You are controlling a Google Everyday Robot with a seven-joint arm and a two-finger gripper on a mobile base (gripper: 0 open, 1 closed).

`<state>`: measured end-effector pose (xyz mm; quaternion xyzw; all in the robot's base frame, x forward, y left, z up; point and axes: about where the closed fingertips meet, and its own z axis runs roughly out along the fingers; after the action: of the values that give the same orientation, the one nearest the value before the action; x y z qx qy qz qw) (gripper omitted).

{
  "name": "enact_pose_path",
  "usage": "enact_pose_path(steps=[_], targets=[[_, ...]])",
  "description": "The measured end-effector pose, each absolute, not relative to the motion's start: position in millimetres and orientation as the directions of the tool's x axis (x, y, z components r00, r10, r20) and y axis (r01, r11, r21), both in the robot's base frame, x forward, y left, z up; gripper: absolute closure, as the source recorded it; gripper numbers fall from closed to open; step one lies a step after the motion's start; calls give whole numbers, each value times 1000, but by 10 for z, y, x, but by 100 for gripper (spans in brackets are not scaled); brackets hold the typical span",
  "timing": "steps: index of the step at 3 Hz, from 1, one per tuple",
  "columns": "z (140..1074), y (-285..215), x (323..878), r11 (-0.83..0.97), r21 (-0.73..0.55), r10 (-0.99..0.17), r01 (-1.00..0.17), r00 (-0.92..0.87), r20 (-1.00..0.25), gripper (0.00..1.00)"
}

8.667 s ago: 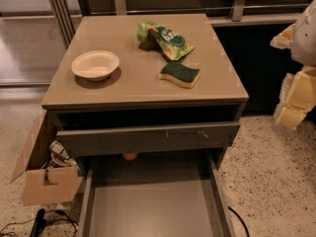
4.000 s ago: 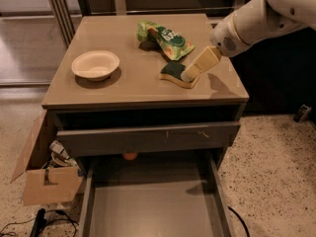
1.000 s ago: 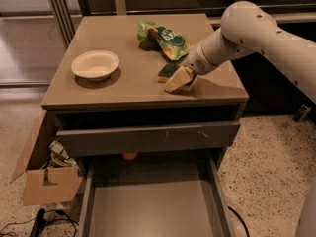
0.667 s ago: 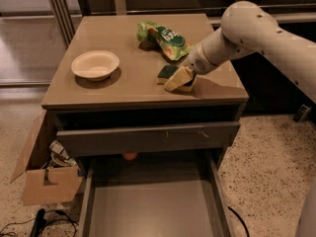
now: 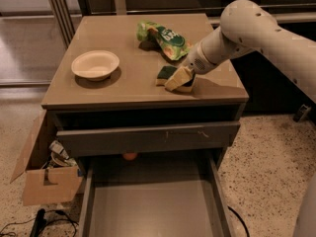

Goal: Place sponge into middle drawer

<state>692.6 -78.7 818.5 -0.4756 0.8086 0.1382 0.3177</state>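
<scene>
The sponge (image 5: 166, 73), yellow with a dark green top, lies on the brown cabinet top (image 5: 123, 83) right of centre. My gripper (image 5: 180, 79) is down on the sponge, its cream fingers (image 5: 176, 78) straddling it and shut on it. The sponge still rests on the cabinet top. The white arm reaches in from the upper right. The middle drawer (image 5: 153, 206) stands pulled out at the bottom of the view, with a bare grey floor and thin side walls.
A white bowl (image 5: 95, 64) sits at the left of the cabinet top, a green snack bag (image 5: 163, 36) behind the sponge. A grey drawer front (image 5: 148, 137) is above the open drawer, a small orange object (image 5: 130, 156) beneath it. A cardboard box (image 5: 47, 179) stands at left on the floor.
The arm came in from the right, hovered over the sponge, then lowered onto it. Over the last second the gripper and the sponge have stayed where they are.
</scene>
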Motion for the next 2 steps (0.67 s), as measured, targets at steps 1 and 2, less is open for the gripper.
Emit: enact_pose_path(steps=[1, 2], targets=[[8329, -932, 6879, 530, -88, -670, -843, -353, -653, 100], [8547, -1090, 6695, 550, -105, -648, -828, -344, -680, 100]])
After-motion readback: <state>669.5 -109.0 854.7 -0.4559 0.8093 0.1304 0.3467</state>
